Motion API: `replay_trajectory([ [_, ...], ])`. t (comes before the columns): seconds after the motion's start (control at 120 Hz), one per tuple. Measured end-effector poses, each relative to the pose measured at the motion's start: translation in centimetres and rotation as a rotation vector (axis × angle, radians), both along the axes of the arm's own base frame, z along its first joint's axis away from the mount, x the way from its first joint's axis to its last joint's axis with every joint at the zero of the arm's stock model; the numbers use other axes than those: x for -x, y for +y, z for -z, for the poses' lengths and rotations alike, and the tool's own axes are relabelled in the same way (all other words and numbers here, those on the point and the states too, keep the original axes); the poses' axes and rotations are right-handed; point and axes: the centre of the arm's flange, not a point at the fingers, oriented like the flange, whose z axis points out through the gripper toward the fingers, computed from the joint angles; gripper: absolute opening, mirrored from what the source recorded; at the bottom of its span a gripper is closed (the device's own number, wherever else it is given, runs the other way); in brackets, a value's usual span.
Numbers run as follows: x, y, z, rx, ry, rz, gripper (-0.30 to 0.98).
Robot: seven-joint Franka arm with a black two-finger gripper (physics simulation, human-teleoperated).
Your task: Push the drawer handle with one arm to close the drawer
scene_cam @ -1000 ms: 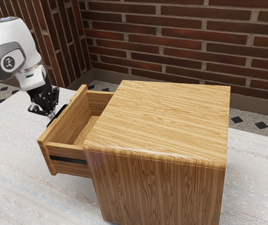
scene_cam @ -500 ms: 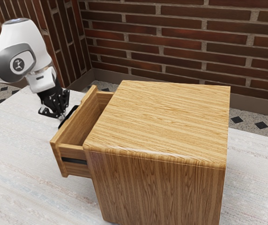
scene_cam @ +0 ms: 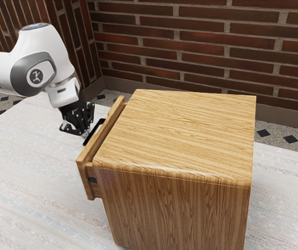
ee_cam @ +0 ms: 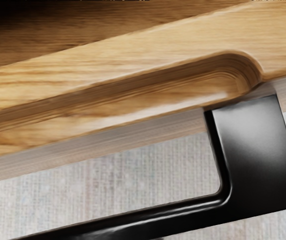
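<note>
Here, the claw [scene_cam: 86,134], its fingertips pressed together, is at the black handle [scene_cam: 94,132] on the outer face of the drawer [scene_cam: 85,156], which sits mostly inside the wooden cabinet [scene_cam: 180,135] on the pale desk [scene_cam: 24,161], its front still standing a little proud.

gap between handle [ee_cam: 255,150] and drawer [ee_cam: 108,60]

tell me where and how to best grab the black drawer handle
I'd grip the handle's long bar near its middle, coming from above and straddling it. The bar stands off the drawer front on a post, and the table shows through the gap, so there is probably room to reach behind it.
</note>
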Motion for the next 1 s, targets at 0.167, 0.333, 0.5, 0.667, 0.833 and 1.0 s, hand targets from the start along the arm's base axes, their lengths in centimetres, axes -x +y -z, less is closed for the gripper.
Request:
replay_trajectory([
  [0.167, -0.2, -2.0, -0.2, -0.003, -0.012, 0.016, -0.09],
  [0.333, -0.2, -4.4, -0.7, 0.003, -0.033, 0.032, -0.09],
  [0.5, -0.1, -5.7, -1.0, 0.006, -0.047, 0.026, -0.09],
  [0.667, 0.2, -5.6, -1.7, 0.005, -0.057, 0.0, -0.01],
  [0.833, 1.5, -4.6, -11.0, -0.07, -0.152, -0.045, -0.1],
  [1.0, 1.9, -0.9, -16.7, -0.11, -0.091, -0.121, -0.08],
])
